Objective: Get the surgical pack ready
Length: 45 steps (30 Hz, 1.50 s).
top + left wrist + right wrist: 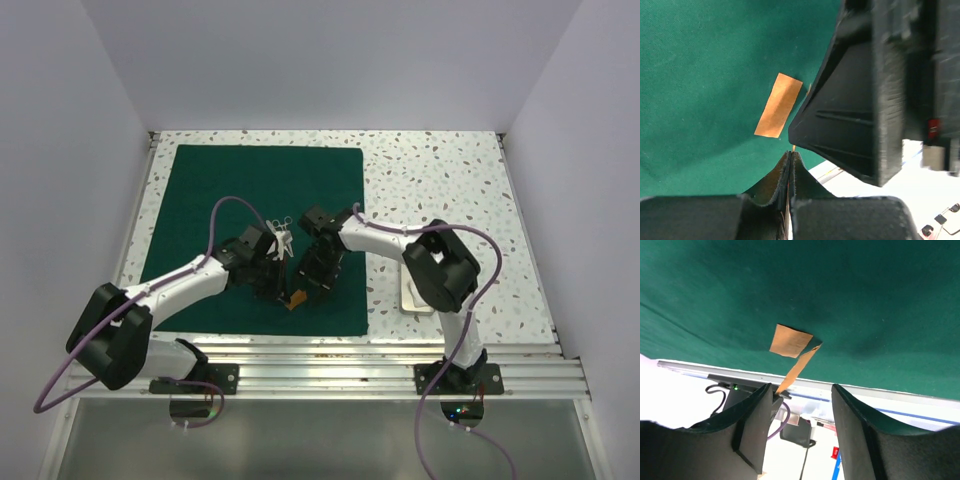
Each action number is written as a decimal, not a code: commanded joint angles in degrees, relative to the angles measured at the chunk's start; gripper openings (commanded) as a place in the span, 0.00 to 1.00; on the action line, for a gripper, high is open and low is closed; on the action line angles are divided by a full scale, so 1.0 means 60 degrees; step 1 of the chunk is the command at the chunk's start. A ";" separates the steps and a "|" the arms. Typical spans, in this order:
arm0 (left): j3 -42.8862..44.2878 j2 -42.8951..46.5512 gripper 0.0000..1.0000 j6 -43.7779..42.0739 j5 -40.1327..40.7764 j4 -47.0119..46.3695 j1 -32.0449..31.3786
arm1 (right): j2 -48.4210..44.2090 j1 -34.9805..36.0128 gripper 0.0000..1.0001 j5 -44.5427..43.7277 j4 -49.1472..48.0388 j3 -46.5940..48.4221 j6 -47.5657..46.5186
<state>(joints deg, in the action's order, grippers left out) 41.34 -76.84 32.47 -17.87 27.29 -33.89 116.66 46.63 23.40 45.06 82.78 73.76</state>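
Over drape [865, 290], right end effector [802, 390] half-parted

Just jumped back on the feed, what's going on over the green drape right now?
Both arms are working low over the near edge of the dark green drape, which lies spread flat on the speckled table. The left gripper has its jaws shut, apparently pinching one end of an orange-brown tape strip whose other end lies on the fabric. The right gripper hovers close beside it with jaws open, holding nothing. The drape is not yet folded.
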 commanded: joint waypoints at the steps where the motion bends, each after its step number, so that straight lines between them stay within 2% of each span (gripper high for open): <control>1: -0.0079 0.0311 0.00 0.0199 -0.0230 -0.0446 -0.0065 | 0.0156 0.0079 0.53 -0.0032 0.0429 0.0368 0.0495; 6: -0.0138 0.0384 0.00 0.0199 -0.0289 -0.0534 -0.0065 | 0.0390 0.0182 0.49 0.0026 0.0430 0.0397 0.0598; 10: -0.0152 0.0428 0.00 0.0214 -0.0347 -0.0564 -0.0065 | 0.0493 0.0255 0.40 -0.0018 0.0532 0.0485 0.0642; 19: -0.0357 0.0560 0.00 0.0272 -0.0217 -0.0506 -0.0065 | 0.0537 0.0299 0.38 -0.0383 0.0781 0.0631 0.0232; 20: -0.0343 0.0546 0.03 0.0258 -0.0143 -0.0331 -0.0079 | 0.0537 0.0285 0.38 -0.0428 0.0854 0.0777 0.0174; 22: -0.0459 0.0618 0.17 0.0243 -0.0185 -0.0329 -0.0065 | 0.0566 0.0285 0.39 -0.0544 0.1000 0.0953 -0.0206; 24: -0.0634 0.0721 0.37 0.0330 -0.0317 -0.0591 -0.0079 | 0.0581 0.0241 0.41 -0.0910 0.1264 0.1363 -0.0746; 27: -0.0957 0.0547 0.45 0.0506 -0.0800 -0.1045 -0.0079 | 0.0318 0.0051 0.44 -0.1407 0.1616 0.1423 -0.1362; 33: -0.1046 -0.0084 0.51 0.0419 -0.0918 -0.1457 -0.0079 | -0.0984 -0.0886 0.50 -0.2170 0.1499 0.0282 -0.2578; 37: -0.0724 -0.0640 0.50 0.0287 -0.0816 -0.1457 -0.0079 | -0.1864 -0.1325 0.51 -0.2726 0.1601 -0.0422 -0.3166; 40: -0.0475 -0.0919 0.50 0.0170 -0.0685 -0.1341 -0.0079 | -0.2567 -0.1676 0.51 -0.2757 0.1514 -0.1444 -0.3357; 45: -0.0459 -0.1197 0.47 0.0155 -0.0815 -0.1398 -0.0079 | -0.3213 -0.2000 0.51 -0.2684 0.1221 -0.2298 -0.3401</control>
<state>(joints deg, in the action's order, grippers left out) 37.89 -82.87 34.83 -23.22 21.26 -34.15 99.50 35.35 8.69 52.93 70.81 54.98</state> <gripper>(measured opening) 0.477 0.510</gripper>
